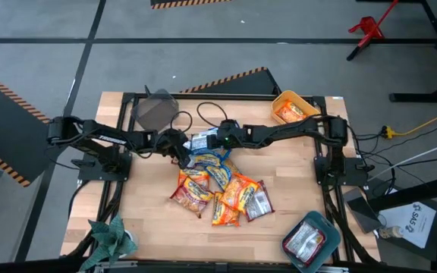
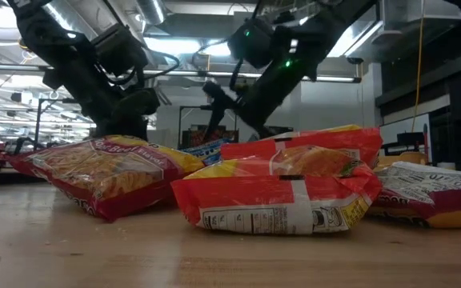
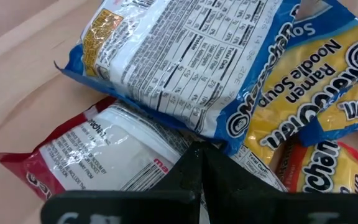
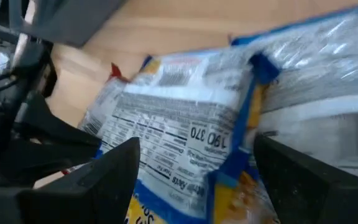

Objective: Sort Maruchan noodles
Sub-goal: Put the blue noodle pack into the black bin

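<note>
My two arms meet over the far-centre of a wooden table (image 1: 150, 227), seen from above. My left gripper (image 1: 179, 154) is down at the far-left edge of a pile of Maruchan noodles (image 1: 218, 186), fingers pressed fully together w/ their tips against a red-and-white packet (image 3: 98, 152); can't tell if any film is pinched between them. A blue-and-yellow packet (image 3: 229, 68) lies back-side up just beyond those tips, overlapping the red one.

My right gripper (image 1: 209, 141) sits at the pile's far edge, near my left one, fingers spread most of the way, w/ that blue-edged packet (image 4: 185, 140) lying between and beyond them, nutrition label up. Nothing is lifted by it.

Pile itself: approx a dozen packets heaped mid-table, orange-and-yellow (image 2: 278, 192) nearest the front, blue ones at the back, a silver-grey one (image 1: 258, 203) on the right side.

Bins: yellow bin (image 1: 293, 98) at far right w/ an orange packet in it; teal bin (image 1: 326, 227) at near right holding a silver-and-red packet; grey bin (image 1: 155, 111) at far left.
</note>
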### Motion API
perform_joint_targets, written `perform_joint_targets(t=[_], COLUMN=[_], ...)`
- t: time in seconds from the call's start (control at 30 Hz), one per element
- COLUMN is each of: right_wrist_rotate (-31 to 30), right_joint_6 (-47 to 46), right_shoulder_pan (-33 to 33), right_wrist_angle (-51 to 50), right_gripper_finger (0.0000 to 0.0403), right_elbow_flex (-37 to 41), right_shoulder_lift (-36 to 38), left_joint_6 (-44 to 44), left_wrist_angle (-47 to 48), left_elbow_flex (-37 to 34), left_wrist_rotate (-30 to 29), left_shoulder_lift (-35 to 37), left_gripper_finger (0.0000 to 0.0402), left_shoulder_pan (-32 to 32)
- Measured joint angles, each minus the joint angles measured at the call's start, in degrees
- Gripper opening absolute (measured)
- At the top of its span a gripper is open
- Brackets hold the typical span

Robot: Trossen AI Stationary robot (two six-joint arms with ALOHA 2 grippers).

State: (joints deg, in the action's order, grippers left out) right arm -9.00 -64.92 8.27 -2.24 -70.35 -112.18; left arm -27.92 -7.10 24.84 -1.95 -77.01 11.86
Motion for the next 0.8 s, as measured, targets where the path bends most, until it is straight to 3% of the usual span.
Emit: perform_joint_targets(t=[0.3, 0.43, 0.63, 0.8], right_wrist_rotate=[4.7, 4.7, 6.2, 7.1], right_joint_6=[-1.1, -1.0, 0.4, 3.1], right_shoulder_pan=[0.0, 0.2, 0.7, 1.0], right_wrist_angle=[6.3, 3.6, 2.6, 0.8], right_gripper_finger=[0.028, 0.0224, 0.0105, 0.0091], right_elbow_flex=[-0.3, -2.5, -4.4, -6.7], right_shoulder_lift=[-3.6, -3.6, -3.4, -3.5], left_joint_6=[0.0, -0.1, -0.3, -2.0], left_wrist_angle=[-0.5, -0.6, -0.7, -0.5], left_elbow_flex=[0.0, 0.0, 0.0, 0.8], left_wrist_rotate=[0.0, 0.0, 1.5, 4.2], left_shoulder_lift=[0.0, -0.1, 0.8, 2.8], left_gripper_finger=[0.0, 0.0, 0.0, 0.0], left_shoulder_pan=[0.0, 0.0, 0.0, 0.0])
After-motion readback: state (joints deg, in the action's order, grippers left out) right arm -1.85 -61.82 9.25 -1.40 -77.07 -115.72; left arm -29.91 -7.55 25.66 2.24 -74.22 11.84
